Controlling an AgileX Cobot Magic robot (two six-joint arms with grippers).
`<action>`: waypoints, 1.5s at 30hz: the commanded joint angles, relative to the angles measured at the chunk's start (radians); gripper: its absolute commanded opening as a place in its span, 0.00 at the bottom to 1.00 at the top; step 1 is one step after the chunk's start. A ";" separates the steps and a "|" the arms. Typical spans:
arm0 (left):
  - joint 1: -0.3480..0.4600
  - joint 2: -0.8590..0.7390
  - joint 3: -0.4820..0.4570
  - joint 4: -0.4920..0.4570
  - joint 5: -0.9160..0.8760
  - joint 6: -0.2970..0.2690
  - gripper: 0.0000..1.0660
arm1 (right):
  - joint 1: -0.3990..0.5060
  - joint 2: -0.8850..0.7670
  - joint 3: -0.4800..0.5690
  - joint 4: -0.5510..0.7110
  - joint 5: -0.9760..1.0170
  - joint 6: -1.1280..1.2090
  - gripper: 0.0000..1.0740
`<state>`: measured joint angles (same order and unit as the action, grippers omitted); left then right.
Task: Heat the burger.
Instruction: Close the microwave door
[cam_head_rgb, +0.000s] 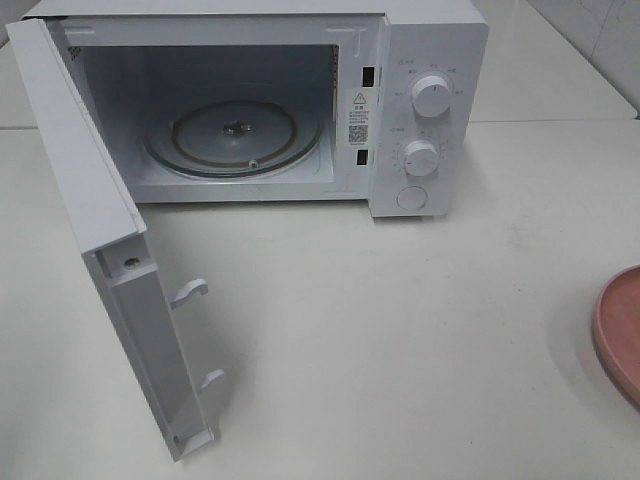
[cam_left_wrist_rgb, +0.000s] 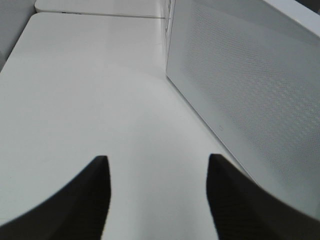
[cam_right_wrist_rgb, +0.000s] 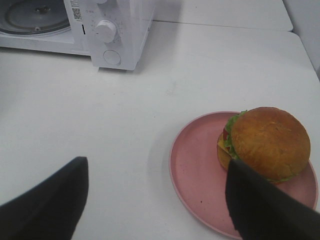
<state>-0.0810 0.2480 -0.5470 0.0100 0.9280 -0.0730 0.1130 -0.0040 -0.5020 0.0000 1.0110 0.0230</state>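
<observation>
A: The burger (cam_right_wrist_rgb: 267, 145) sits on the pink plate (cam_right_wrist_rgb: 200, 175) on the bench (cam_right_wrist_rgb: 100, 120), well apart from the microwave (cam_head_rgb: 425, 60).

B: Right end effector (cam_right_wrist_rgb: 155, 200) hovers near it, spread, holding nothing. Left end effector (cam_left_wrist_rgb: 157, 200) is parted beside the open door (cam_head_rgb: 100, 230), empty. The turntable (cam_head_rgb: 235, 135) looks ready for loading.

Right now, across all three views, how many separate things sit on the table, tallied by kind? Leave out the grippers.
Microwave, door open, nothing on its turntable: 1
Pink plate: 1
Burger, sitting on the plate: 1
Total: 3
</observation>
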 joint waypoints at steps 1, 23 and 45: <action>0.004 0.056 0.001 -0.004 -0.054 -0.002 0.29 | -0.007 -0.027 0.003 0.000 -0.016 -0.011 0.70; 0.003 0.491 0.306 -0.010 -1.076 0.058 0.00 | -0.007 -0.027 0.003 0.000 -0.016 -0.011 0.70; 0.000 1.083 0.306 0.327 -1.764 -0.116 0.00 | -0.007 -0.027 0.003 0.000 -0.016 -0.011 0.70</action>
<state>-0.0810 1.3120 -0.2320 0.2970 -0.7840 -0.1520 0.1130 -0.0040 -0.5020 0.0000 1.0110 0.0230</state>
